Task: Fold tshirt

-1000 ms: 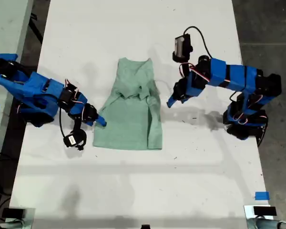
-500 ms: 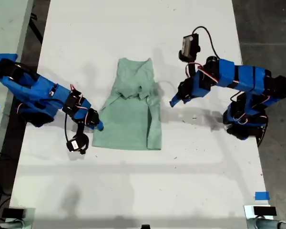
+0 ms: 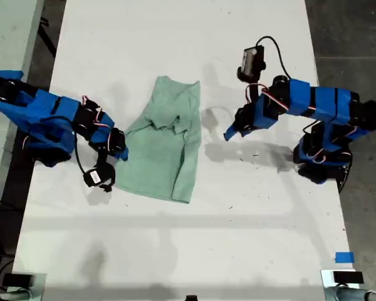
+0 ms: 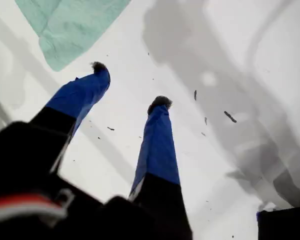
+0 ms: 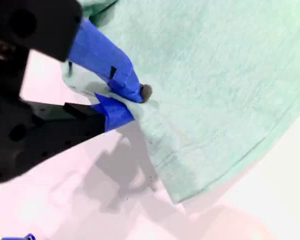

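Exterior view showed your tshirt (image 3: 161, 141) mid-tabletop (image 3: 175, 251), only partly folded and askew. My second gripper (image 5: 125, 102) was clamped on its side edge; my first gripper (image 4: 130, 85) gaped empty nearby. Squaring and final folds remained.

tshirt (image 4: 70, 25) cut off by frame edge

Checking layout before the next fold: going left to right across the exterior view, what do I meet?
My second gripper shut on the tshirt's edge → tshirt → my first gripper, open over bare table.
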Controlling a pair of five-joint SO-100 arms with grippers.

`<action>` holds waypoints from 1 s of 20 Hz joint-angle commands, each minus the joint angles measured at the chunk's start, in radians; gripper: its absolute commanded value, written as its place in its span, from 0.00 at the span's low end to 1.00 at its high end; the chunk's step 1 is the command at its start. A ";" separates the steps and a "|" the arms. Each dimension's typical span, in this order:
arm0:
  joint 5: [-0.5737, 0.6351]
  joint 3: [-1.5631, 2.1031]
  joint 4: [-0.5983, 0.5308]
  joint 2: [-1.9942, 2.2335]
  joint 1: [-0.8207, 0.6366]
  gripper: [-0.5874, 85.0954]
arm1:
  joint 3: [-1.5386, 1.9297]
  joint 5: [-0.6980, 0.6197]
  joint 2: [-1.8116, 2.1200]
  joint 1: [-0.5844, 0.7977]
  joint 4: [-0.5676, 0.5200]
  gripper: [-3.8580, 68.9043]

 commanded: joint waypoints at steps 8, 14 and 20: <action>0.232 -0.727 0.040 -0.736 0.000 0.06 | -0.003 0.044 0.067 -0.055 -0.035 0.33; 0.252 -0.910 0.434 -0.719 0.002 0.35 | -0.005 0.063 0.083 -0.077 -0.041 0.33; 0.137 -0.538 0.380 -0.018 -0.011 0.33 | -0.058 0.072 0.069 -0.112 -0.040 0.32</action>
